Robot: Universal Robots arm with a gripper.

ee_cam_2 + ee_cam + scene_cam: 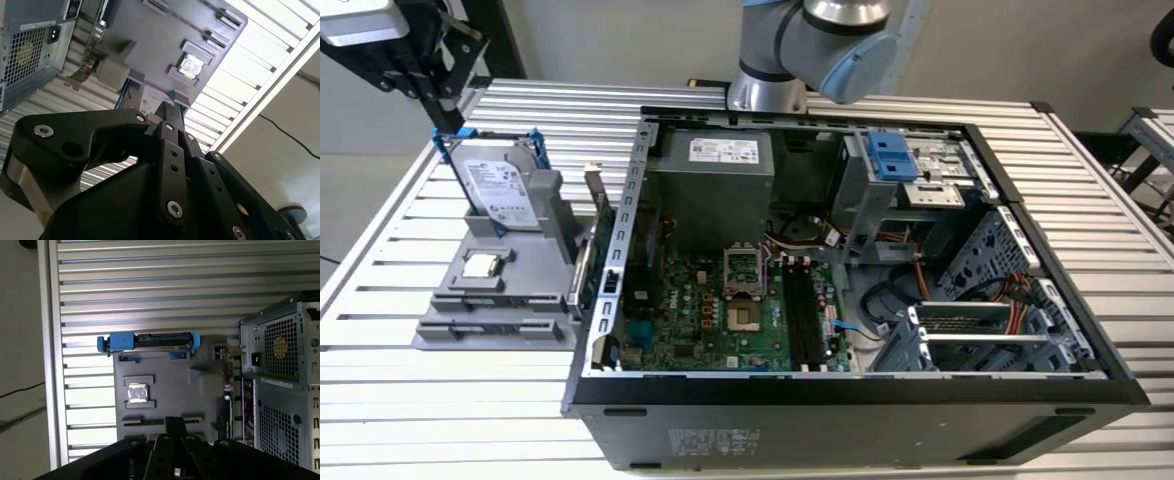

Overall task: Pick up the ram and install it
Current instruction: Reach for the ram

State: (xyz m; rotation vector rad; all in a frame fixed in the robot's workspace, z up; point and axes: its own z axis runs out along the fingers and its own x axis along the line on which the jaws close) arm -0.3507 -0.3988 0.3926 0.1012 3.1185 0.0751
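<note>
While the gripper hangs above the far end of the grey fixture at the exterior view's left, its fingers are pressed together with nothing between them. The ram stands on edge at the fixture's near end, well apart from the gripper. A hard drive stands upright in the fixture, directly below the gripper. A processor chip lies flat near it. Black memory slots run along the motherboard inside the case.

Bright, even light; glare on table slats
</note>
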